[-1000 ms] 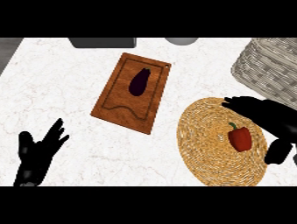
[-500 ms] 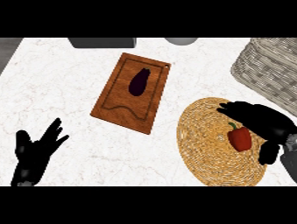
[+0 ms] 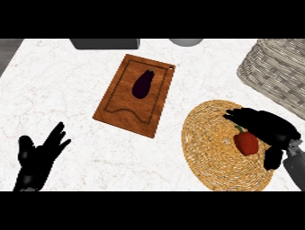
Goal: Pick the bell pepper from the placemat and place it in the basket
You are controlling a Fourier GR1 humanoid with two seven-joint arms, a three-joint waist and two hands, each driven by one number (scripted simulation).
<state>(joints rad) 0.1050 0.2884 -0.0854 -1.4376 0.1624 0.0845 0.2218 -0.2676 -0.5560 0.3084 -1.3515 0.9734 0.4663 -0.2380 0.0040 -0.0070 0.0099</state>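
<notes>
A red bell pepper with a green stem lies on the round woven placemat at the lower right. My right hand arches over it from the right, fingers stretched past its top and thumb hanging down beside it, without closing on it. The grey wicker basket stands at the upper right, beyond the mat. My left hand rests open at the lower left, fingers up.
A wooden cutting board with a dark eggplant on it lies left of the placemat. A dark grey object and a pale round one sit at the counter's far edge.
My right hand has come down and leftward over the bell pepper, its fingers still stretched out. The pepper and the left hand have stayed in place.
</notes>
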